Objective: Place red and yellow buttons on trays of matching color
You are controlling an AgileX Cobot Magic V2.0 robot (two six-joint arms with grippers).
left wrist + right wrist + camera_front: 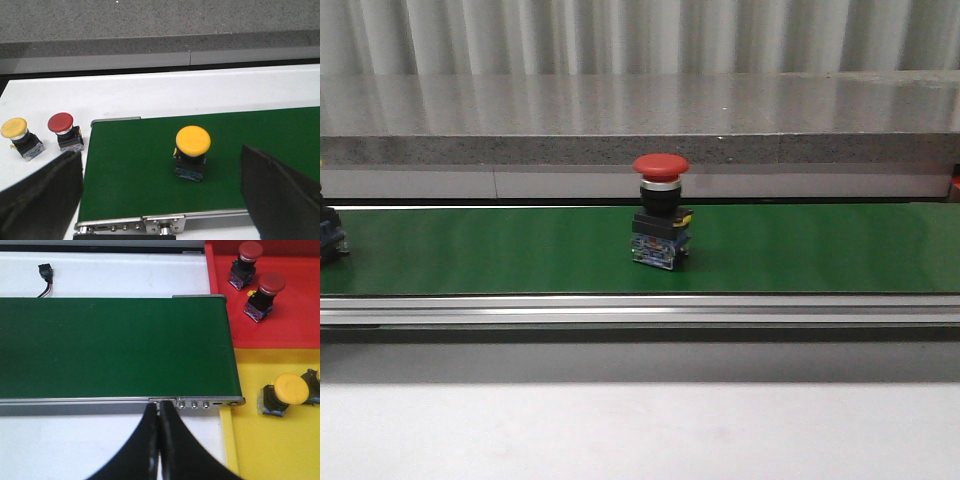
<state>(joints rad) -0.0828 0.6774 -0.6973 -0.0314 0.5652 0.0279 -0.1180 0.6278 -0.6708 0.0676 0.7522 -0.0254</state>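
Observation:
A red button [660, 212] stands upright mid-way along the green belt [500, 250]. In the left wrist view a yellow button [192, 150] stands on the belt [130, 170] near its end. My left gripper [157, 160] is open and empty, its fingers [42, 195] wide on either side of this button and nearer the camera. My right gripper [159, 410] is shut and empty over the belt's near rail. A red tray [295, 325] holds two red buttons [262, 296]. A yellow tray [280, 450] holds two yellow buttons [281, 394].
A spare yellow button [19, 136] and a red button [64, 131] stand on the white table beside the belt's left end. A small black connector with a wire [46, 274] lies beyond the belt. A grey ledge [640, 120] runs behind the belt.

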